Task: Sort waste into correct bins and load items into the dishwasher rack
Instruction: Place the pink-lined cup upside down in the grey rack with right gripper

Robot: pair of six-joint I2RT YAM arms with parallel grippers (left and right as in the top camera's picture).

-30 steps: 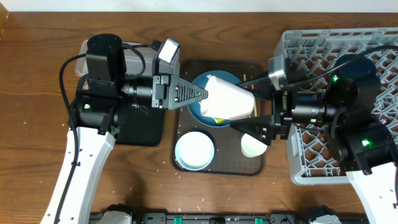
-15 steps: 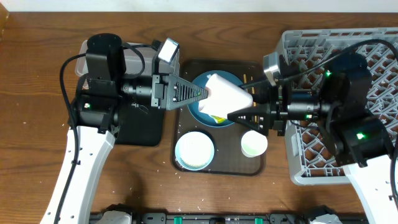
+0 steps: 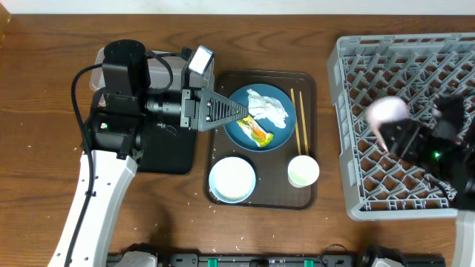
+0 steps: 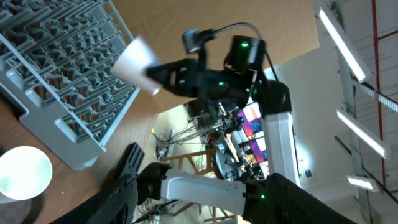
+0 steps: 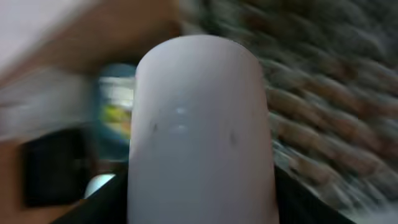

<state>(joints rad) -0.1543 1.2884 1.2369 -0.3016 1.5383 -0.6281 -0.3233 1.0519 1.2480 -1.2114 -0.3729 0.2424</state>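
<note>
Left gripper (image 3: pixel 247 112) poised at the left edge of the blue plate (image 3: pixel 236 130), tips just beside the crumpled white tissue (image 3: pixel 269 107). In the left wrist view, fingers (image 4: pixel 127 180) spread apart with nothing between them. Behind it, under the left arm, the clear tub (image 3: pixel 159 65) at the back and the black tray (image 3: pixel 169 152) nearer the front. Both largely hidden by the arm, with no waste visible in what shows of either.

On the middle of the surface (image 3: pixel 44 44), a brown serving tray (image 3: pixel 309 81) carrying the plate, with the tissue and the snack wrapper (image 3: pixel 260 136) lying on the plate. Wooden chopsticks (image 3: pixel 298 119) just right of the plate. Toward the front of the same tray, white bowl (image 3: pixel 232 179) on the left and white cup (image 3: pixel 303 171) on the right. A few pale specks, likely rice grains (image 3: pixel 187 197), on the wood by the tray's front left corner.

At the right, the grey dishwasher rack (image 3: pixel 415 59), lattice apparently bare. Right gripper (image 3: pixel 395 127) above its left half, motion-blurred, closed around another white cup (image 3: pixel 386 110). Cup in the air, not yet set down.

Judged early in the job: at best one cup close to racked. Plate, bowl, other cup and chopsticks left to load. Tissue, wrapper and rice left to bin.
</note>
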